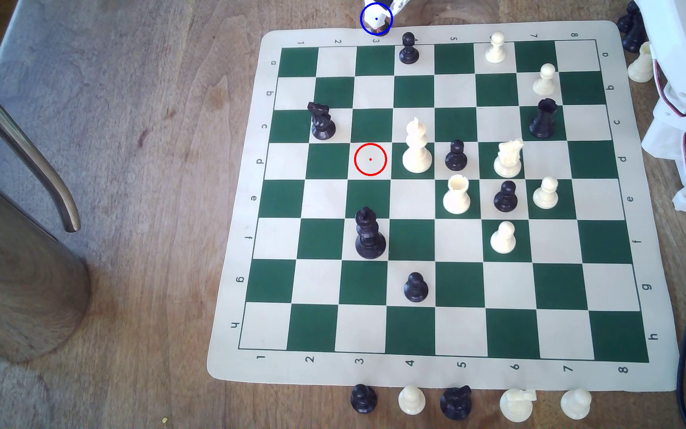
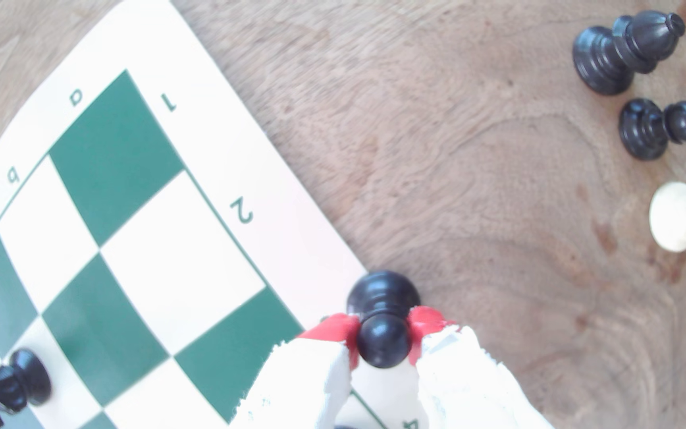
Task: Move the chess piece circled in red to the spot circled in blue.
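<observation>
- The chess piece (image 2: 382, 326), a small glossy black pawn with a round ball head, a collar and a flared round base, is seen upright in the wrist view. Its base rests at the mat's outer border, where the pale edge meets the brown wood.
- The spot (image 1: 376, 18) is marked by a thin blue ring with a blue centre dot, just beyond the board's far edge in the exterior view, near the numeral 3.
</observation>
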You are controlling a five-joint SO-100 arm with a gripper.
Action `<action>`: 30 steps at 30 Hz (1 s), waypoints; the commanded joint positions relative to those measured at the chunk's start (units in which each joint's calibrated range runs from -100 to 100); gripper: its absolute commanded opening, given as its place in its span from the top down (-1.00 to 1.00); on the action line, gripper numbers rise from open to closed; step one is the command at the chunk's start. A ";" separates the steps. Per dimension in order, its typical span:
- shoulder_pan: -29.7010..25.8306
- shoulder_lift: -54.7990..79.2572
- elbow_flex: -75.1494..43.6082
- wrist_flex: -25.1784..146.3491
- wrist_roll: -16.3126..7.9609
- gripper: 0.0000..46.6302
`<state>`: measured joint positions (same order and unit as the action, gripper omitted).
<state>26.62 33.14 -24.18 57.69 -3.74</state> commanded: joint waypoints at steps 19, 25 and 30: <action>1.18 -4.02 -4.02 -0.44 0.88 0.27; 1.73 -7.84 -1.12 1.61 1.07 0.23; 1.03 -13.44 4.68 1.69 0.54 0.23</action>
<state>28.17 30.88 -21.74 59.28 -2.71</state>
